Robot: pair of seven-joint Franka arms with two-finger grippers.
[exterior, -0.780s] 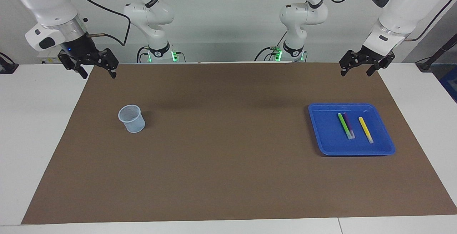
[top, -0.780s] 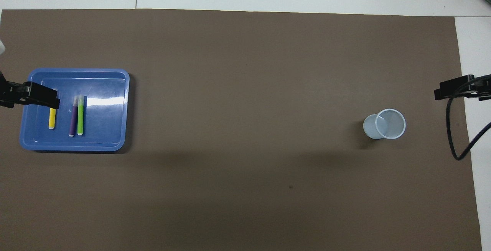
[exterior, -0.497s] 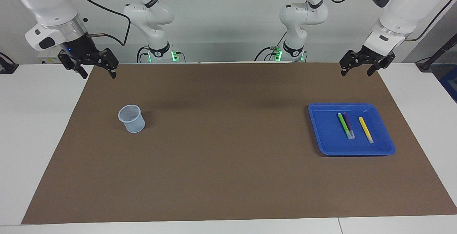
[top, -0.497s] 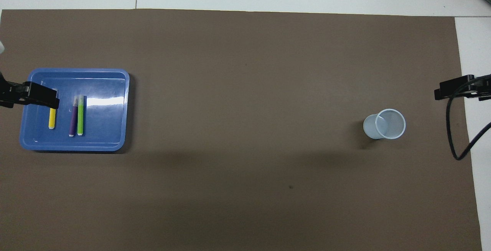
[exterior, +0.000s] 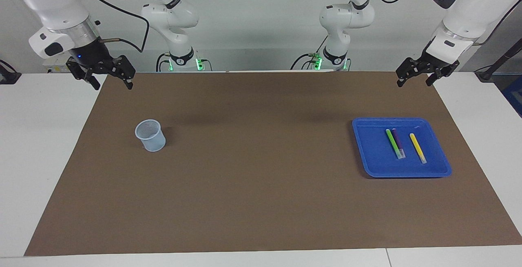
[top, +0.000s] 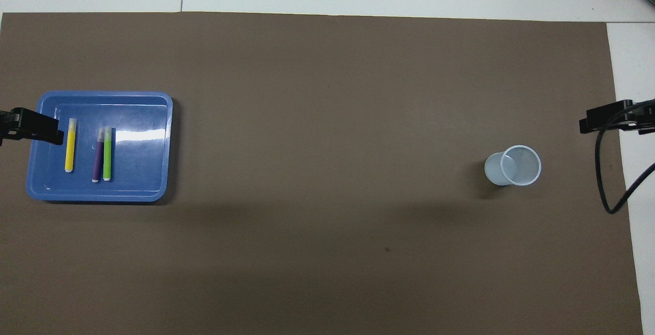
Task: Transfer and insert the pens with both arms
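Three pens lie side by side in a blue tray (exterior: 369,155) toward the left arm's end of the table: lime green (exterior: 393,142), purple (exterior: 399,142) touching it, and yellow (exterior: 417,147) apart from them. From overhead I see the yellow pen (top: 69,146), purple pen (top: 96,160) and green pen (top: 107,153) in the tray (top: 146,171). My left gripper (exterior: 414,82) hangs open and empty over the mat's corner, nearer the robots than the tray; its tip (top: 36,126) overlaps the tray's rim from above. My right gripper (exterior: 113,86) waits open over the other corner.
A pale blue cup (exterior: 150,135) stands upright on the brown mat (exterior: 261,185) toward the right arm's end, also seen as the cup (top: 514,166) from overhead. Two smaller white arms (exterior: 175,14) with green lights stand at the robots' edge. A black cable (top: 604,181) hangs by the right gripper.
My left gripper has shifted outward toward the left arm's end of the table, uncovering the yellow pen's cap end in the overhead view. The right arm, pens and cup have not moved.
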